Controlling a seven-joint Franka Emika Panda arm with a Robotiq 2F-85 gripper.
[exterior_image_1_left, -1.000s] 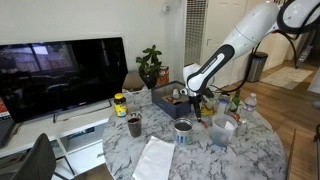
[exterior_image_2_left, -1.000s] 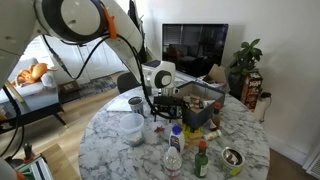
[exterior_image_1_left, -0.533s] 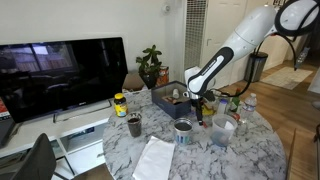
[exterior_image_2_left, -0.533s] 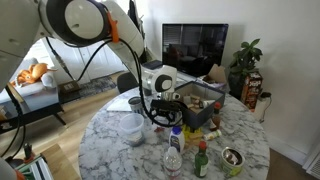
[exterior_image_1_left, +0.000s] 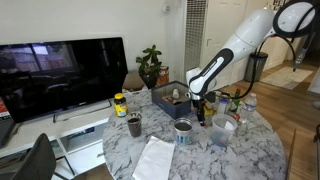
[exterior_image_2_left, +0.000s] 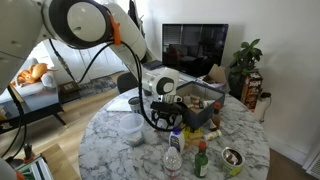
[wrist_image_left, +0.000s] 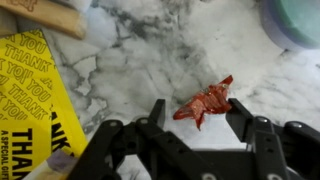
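- As the wrist view looks down on it, the red scrap (wrist_image_left: 205, 102) lies on the marble table (wrist_image_left: 130, 70) in the gap between the two fingers of the gripper (wrist_image_left: 195, 112), closer to the finger on the picture's right (wrist_image_left: 241, 112) than to the one on its left (wrist_image_left: 152, 113).
- The fingers are spread, one on each side of the red scrap, and pinch nothing. Bare marble shows between the left finger and the red scrap. At the right finger I cannot tell whether its tip touches the red scrap's upper end or stands just beside it.
- The red scrap's long axis runs on a slant, from low near the left finger up toward the right fingertip, so it lies neither square across the gap nor along it. It looks crumpled and flat against the table.
- With only one arm, there is no question of which hand is nearer.
- The wrist view shows the red scrap and its neighbours: a yellow bag (wrist_image_left: 30, 90) off to the left, a wooden piece (wrist_image_left: 60, 18) at the top left and a pale green bowl (wrist_image_left: 298, 18) at the top right, all apart from the red scrap.
- In both exterior views the gripper (exterior_image_1_left: 197, 103) (exterior_image_2_left: 165, 112) is low over the crowded table (exterior_image_1_left: 200, 158), pointing down among tins and bottles. The red scrap cannot be made out there, nor can the fingers' spread.
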